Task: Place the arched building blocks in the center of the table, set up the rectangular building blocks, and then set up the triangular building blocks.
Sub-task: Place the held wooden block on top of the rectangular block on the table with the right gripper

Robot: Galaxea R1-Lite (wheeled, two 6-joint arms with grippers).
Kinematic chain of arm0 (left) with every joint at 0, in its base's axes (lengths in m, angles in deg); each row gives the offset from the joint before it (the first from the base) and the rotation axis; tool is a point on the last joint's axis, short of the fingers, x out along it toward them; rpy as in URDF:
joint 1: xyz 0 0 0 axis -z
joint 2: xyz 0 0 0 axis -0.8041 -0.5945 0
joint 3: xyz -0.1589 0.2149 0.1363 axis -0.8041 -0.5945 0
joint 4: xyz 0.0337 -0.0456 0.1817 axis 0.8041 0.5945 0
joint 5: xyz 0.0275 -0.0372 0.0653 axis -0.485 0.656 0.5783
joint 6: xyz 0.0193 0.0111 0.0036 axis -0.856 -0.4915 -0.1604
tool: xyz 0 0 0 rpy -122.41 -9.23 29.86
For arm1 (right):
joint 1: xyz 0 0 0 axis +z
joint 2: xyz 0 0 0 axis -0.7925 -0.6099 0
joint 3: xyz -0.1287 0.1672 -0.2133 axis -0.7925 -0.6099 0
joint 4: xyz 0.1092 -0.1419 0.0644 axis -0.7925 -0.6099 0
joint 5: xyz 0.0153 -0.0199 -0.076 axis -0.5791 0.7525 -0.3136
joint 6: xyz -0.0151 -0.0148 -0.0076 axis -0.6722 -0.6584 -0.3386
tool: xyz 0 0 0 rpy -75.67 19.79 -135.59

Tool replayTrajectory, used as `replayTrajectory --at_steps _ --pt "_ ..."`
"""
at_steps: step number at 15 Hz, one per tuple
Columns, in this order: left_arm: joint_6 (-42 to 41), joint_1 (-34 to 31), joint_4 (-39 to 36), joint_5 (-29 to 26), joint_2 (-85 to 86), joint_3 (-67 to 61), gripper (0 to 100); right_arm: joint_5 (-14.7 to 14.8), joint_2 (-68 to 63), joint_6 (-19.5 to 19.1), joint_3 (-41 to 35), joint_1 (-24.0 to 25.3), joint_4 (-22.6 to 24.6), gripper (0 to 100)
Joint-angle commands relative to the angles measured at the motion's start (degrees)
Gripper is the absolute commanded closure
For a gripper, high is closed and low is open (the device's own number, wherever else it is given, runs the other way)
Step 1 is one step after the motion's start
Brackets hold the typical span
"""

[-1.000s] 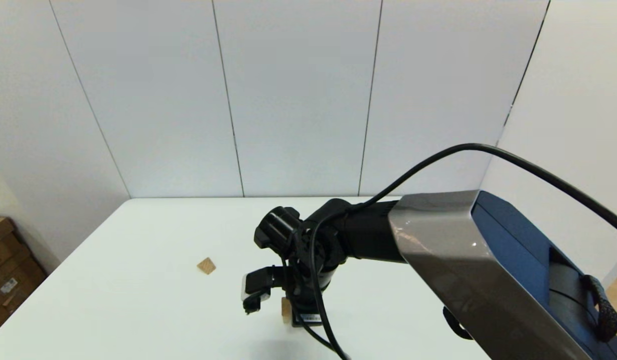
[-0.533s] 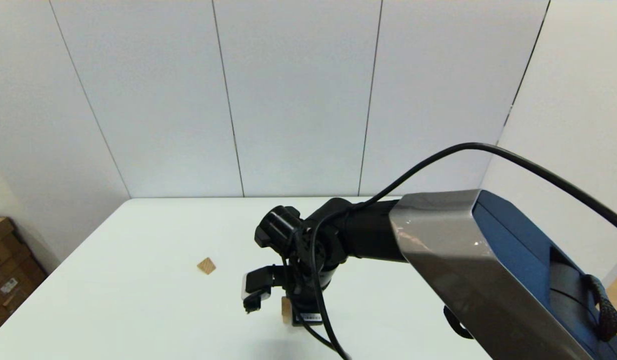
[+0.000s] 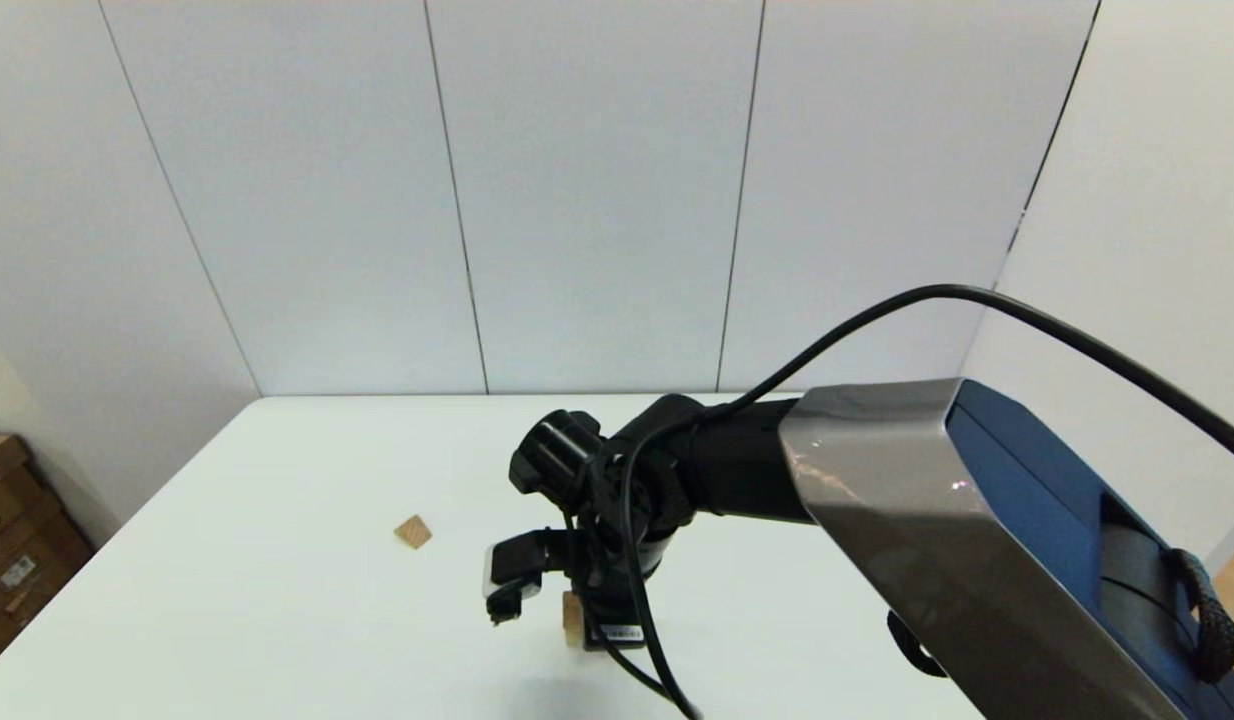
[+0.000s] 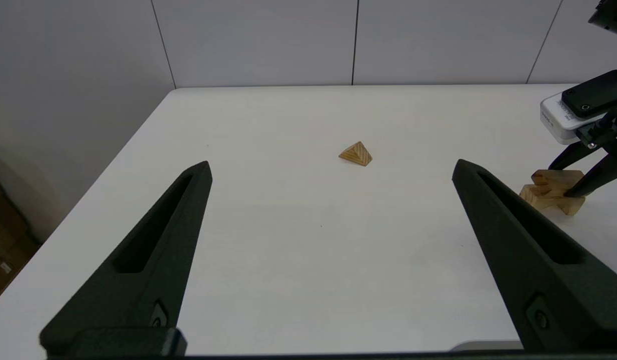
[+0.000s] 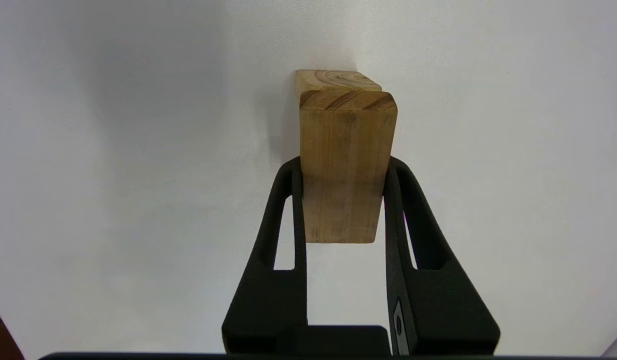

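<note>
My right end effector (image 5: 343, 172) was closed on the oblong light-brown wooden rectangular block (image 5: 342, 170), holding it just above the light-wood arched block (image 5: 337, 79), which sat near the middle of the large white table (image 3: 277, 600). My left end effector (image 4: 331, 167) hung with its fingers spread wide and holding nothing, over the table's near left part. The small light-wood triangular wedge (image 4: 356, 153) lay on the table, well apart to the left of the other two blocks.
</note>
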Motion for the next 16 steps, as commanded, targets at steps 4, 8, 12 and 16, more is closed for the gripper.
replayTrajectory --at_steps 4,8,12,16 --pt "0.0 0.0 0.0 0.1 0.0 0.0 0 0.0 -0.2 -0.3 0.0 -0.1 -0.2 100" --pt "0.0 0.1 0.0 0.1 0.0 0.0 0 -0.1 -0.2 -0.3 0.0 -0.1 -0.2 100" --pt "0.0 0.0 0.0 0.1 0.0 0.0 0 0.0 -0.2 -0.3 0.0 -0.1 -0.2 100" --pt "0.0 0.1 0.0 0.0 0.0 0.0 0 0.0 -0.2 -0.6 0.0 -0.1 -0.2 100"
